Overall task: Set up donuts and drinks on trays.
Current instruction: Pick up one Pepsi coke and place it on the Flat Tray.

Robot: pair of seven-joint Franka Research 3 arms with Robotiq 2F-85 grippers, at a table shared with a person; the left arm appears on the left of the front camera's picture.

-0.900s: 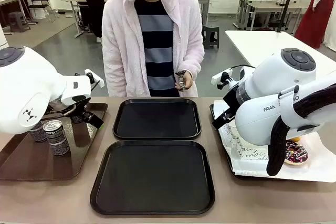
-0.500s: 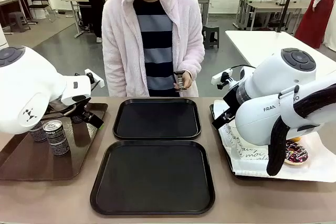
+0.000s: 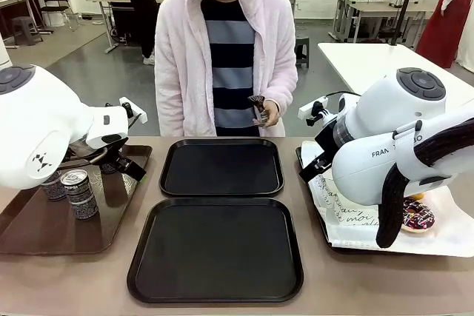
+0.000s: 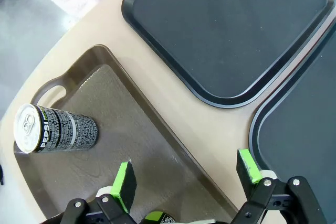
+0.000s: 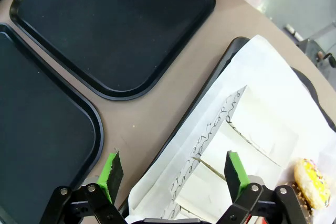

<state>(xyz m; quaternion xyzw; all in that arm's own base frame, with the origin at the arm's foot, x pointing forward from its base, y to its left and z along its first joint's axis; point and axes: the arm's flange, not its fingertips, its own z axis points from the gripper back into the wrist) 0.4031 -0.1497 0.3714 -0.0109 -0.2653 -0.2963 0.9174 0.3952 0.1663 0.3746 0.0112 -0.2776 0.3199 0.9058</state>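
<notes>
Jaws on both arms stand spread wide, pinching nothing. From the front, two glossy black square plastic trays lie bare mid-table, the far tray just behind the near tray. Slim dark cans wait on the brown rectangular tray at the left, and a chocolate-iced ring donut lies on the white-paper-lined tray at the right. The person has shifted slightly toward the robot's right since a moment ago, one hand holding something small and dark that I cannot identify. Neither arm has moved, so I judge the setting-up not yet begun. Along the left wrist, the left gripper hovers over the brown tray's inner edge, and one can stands well apart near the tray's handle. Along the right wrist, the right gripper hangs above white paper sleeves with black script, a yellow-iced donut just beyond.
</notes>
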